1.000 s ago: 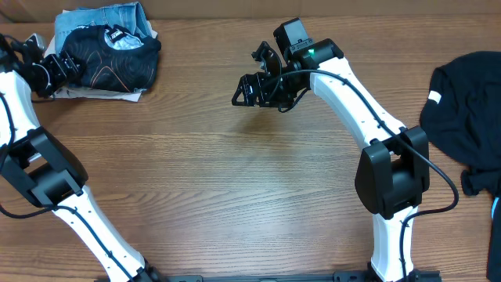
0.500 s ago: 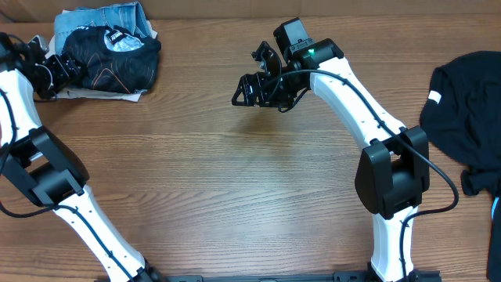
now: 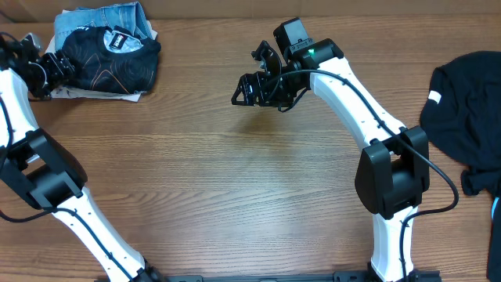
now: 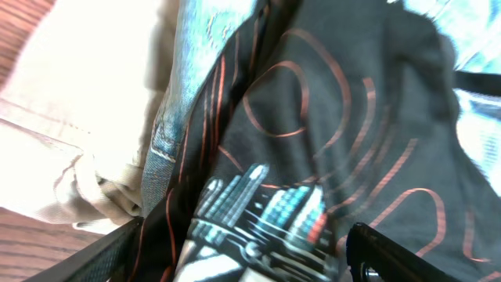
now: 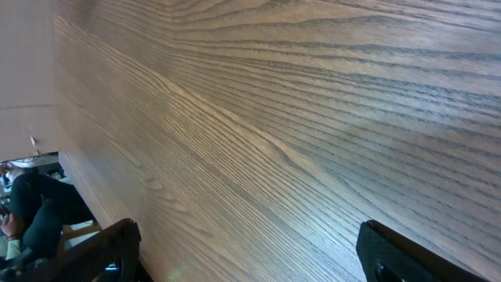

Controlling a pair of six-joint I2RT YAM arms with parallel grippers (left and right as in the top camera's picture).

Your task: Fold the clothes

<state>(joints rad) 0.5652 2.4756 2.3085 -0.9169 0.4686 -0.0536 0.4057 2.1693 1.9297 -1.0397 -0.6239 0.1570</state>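
Note:
The black jersey [image 3: 109, 59] with orange contour lines lies folded on top of a pile at the table's far left. It fills the left wrist view [image 4: 337, 141], its white and red logos near the jaws. My left gripper [image 3: 48, 69] is open at the jersey's left edge, and its fingers [image 4: 243, 262] stand wide apart on either side of the cloth without closing on it. My right gripper [image 3: 252, 88] is open and empty, hovering over bare wood at the table's far middle [image 5: 246, 258].
Under the jersey lie a folded blue denim piece [image 3: 117, 16] and a beige garment [image 4: 78, 102]. A loose black garment with a white tag [image 3: 462, 102] lies at the table's right edge.
My left gripper has drawn back a little to the left, away from the jersey. The right arm has not moved.

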